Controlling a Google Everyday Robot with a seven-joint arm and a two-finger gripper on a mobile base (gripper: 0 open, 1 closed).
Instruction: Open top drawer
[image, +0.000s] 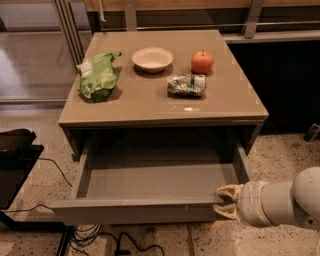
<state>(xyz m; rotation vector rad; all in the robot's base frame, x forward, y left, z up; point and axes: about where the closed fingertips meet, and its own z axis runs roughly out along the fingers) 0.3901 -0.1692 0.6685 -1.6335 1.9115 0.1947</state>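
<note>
Under tabletop (150, 102), top drawer (155, 181) open, grey inside, end effector (226, 200) spread at front corner

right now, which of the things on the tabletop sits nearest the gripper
The crumpled green-and-white packet, just in front of the apple; the bowl and green bag lie further left. The gripper is at the right end of the open top drawer.
</note>
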